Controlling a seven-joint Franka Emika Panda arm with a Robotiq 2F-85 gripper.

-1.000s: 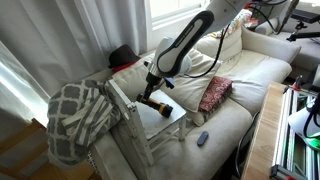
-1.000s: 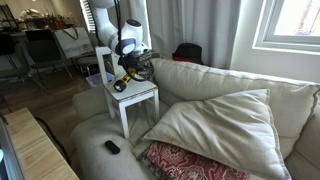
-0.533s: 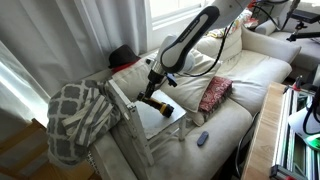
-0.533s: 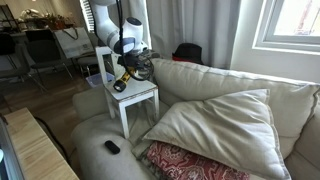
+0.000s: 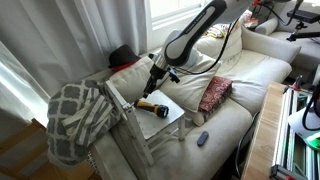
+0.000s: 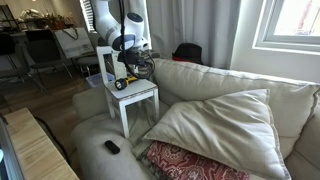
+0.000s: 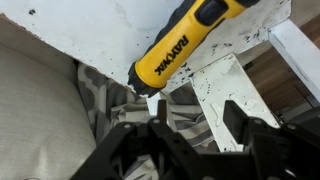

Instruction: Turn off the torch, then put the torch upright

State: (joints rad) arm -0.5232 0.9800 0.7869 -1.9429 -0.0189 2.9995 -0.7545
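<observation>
The torch (image 5: 152,106), yellow with a black head and end, lies on its side on the white chair (image 5: 170,118). It also shows in an exterior view (image 6: 123,83) and in the wrist view (image 7: 190,40), where the yellow body reads RAYOVAC. My gripper (image 5: 158,76) hangs a little above the torch, apart from it, in both exterior views (image 6: 134,68). In the wrist view my gripper (image 7: 197,120) is open and empty, with the torch lying beyond the fingertips. I cannot tell whether the light is on.
The white chair (image 6: 143,96) stands on a cream sofa. A grey patterned blanket (image 5: 75,115) hangs beside it. A red patterned pillow (image 5: 214,93) and a small dark remote (image 5: 202,138) lie on the sofa. A big cream cushion (image 6: 215,120) leans nearby.
My gripper was down at the torch; it has let go and risen. The torch now lies flat on the chair.
</observation>
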